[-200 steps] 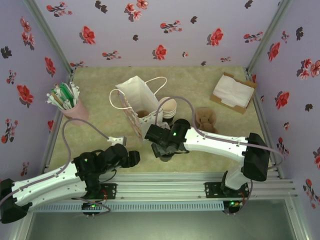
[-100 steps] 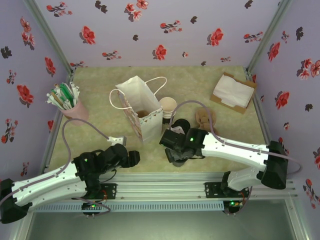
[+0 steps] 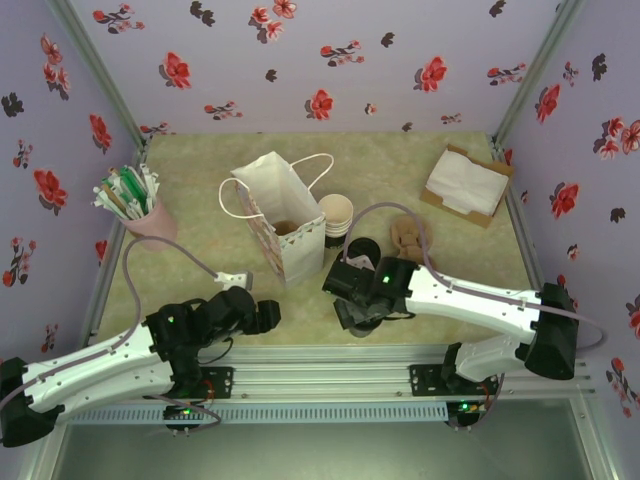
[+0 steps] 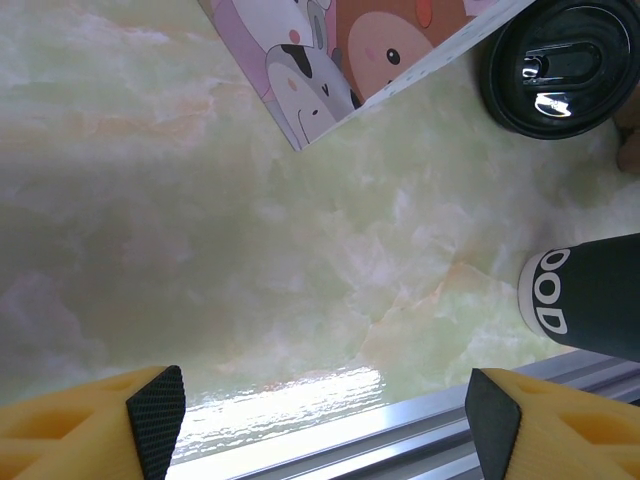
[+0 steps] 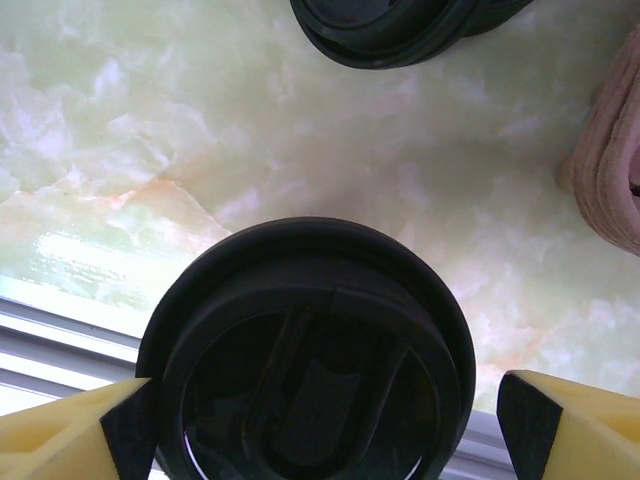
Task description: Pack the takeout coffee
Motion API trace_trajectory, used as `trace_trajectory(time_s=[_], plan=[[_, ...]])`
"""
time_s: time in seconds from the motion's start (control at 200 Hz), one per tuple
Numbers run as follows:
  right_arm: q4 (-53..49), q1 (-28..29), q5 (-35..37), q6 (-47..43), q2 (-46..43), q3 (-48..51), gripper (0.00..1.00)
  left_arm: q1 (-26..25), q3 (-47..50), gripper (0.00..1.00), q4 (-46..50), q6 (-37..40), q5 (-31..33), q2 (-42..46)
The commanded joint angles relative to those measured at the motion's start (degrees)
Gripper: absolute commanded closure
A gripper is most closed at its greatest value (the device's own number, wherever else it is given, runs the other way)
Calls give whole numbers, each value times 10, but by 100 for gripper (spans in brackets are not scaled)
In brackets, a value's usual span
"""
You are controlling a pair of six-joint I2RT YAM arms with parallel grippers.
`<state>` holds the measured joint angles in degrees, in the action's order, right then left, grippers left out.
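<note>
Coffee (image 5: 305,360) from the right wrist first: we're looking straight down on its black lid, and it stands on the tabletop (image 5: 200,150) right by the front rail (image 5: 50,340). The right gripper (image 5: 325,415) has its jaws apart, one on each side of the lid, not clamped. It looks roughly centred to us, so a squeeze from here should close on the cup from both sides. Loose lids (image 5: 400,25) sit just beyond, with a tan bundle (image 5: 610,170) off to the side.

Left wrist: the left gripper (image 4: 325,430) hangs with its jaws apart over bare tabletop, nothing between them.

Top view: the bag (image 3: 285,225) stands open. The cup stack (image 3: 337,212) and the lids crowd the route to it, and the bag's handles could snag the cup.
</note>
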<state>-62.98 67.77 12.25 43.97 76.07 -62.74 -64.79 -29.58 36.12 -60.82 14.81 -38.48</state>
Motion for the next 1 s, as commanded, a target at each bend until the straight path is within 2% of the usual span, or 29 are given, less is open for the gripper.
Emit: trace_trajectory(time_s=[0.0,0.27,0.995], plan=[[-39,-13,-26,-7,-6,-27,11,6,-17,23,15,16,6,6],[-49,-44,-92,-36,3,-56,10,6,-21,22,19,18,7,7],[-75,-48,-61,-42,72,-78,14,7,-21,20,21,21,7,9]])
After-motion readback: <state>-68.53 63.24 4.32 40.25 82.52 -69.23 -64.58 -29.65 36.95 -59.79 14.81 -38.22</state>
